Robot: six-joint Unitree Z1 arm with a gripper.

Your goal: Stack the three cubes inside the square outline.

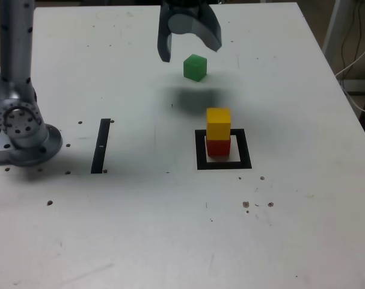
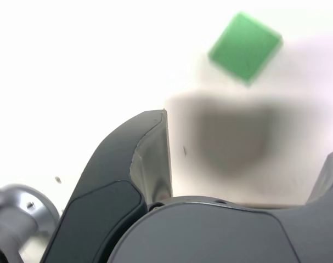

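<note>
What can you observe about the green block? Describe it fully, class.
The green block is a small, solid-colour cube with flat faces and no visible markings; its material is unclear. It sits alone on the white table, turned at an angle, farther back in the exterior view than the yellow and red blocks. Nothing but the table touches it.

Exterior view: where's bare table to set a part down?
Bare: between the black strip and square outline; also the near table, below both. Crowded: the outline, with yellow cube on red; green cube near the hand.
</note>
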